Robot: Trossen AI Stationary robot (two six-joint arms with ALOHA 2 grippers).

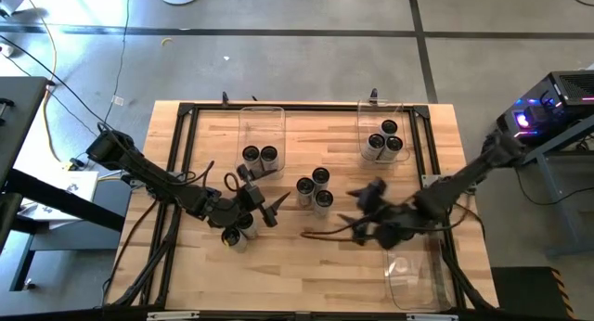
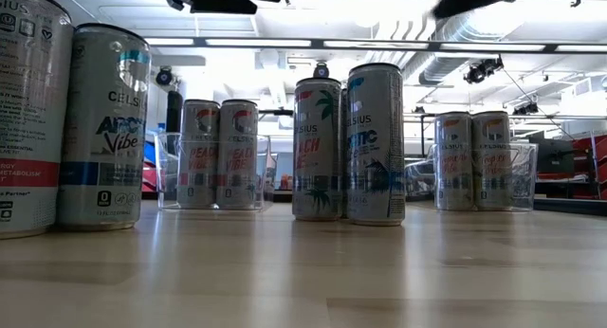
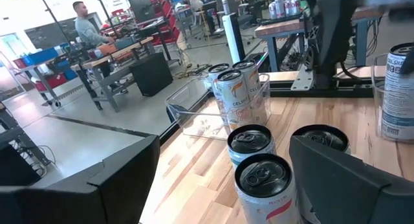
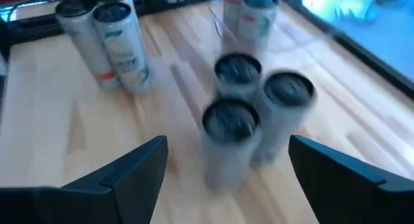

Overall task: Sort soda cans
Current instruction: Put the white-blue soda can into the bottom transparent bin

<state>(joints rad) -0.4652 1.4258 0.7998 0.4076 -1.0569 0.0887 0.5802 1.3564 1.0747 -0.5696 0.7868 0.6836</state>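
1. The left arm reaches in from the bench's [image 1: 306,275] nine o'clock side; its left pincer [image 1: 262,208] hangs with fingers spread, gripping nothing, just at one o'clock of a close cluster of soda cans near the front edge [image 1: 238,234].
2. The right arm comes in from three o'clock, bent low; its right pincer [image 1: 364,208] is likewise spread and empty, pointed toward nine o'clock at the middle cans.
3. Three soda cans in the middle [image 1: 314,190] stand upright and touching, between the two pincers.
4. Two cans [image 1: 260,157] stand in a clear bin at eleven o'clock [image 1: 264,117]; three cans [image 1: 384,141] stand in a clear bin at one o'clock [image 1: 369,117]. A third clear bin [image 1: 413,282] lies at five o'clock.
5. A black frame [image 1: 306,108] rims the bench, and dark cables trail across the wood by the right pincer.
6. The bench is pale plank wood with visible grain. The cans are slim metal cylinders, silvery sides with printed labels and dark round tops with pull tabs [image 3: 262,177]. The bins are transparent, rectangular plastic.
7. Beyond the bench, in the left wrist view, a person [image 3: 87,31] stands at a workbench across the room.
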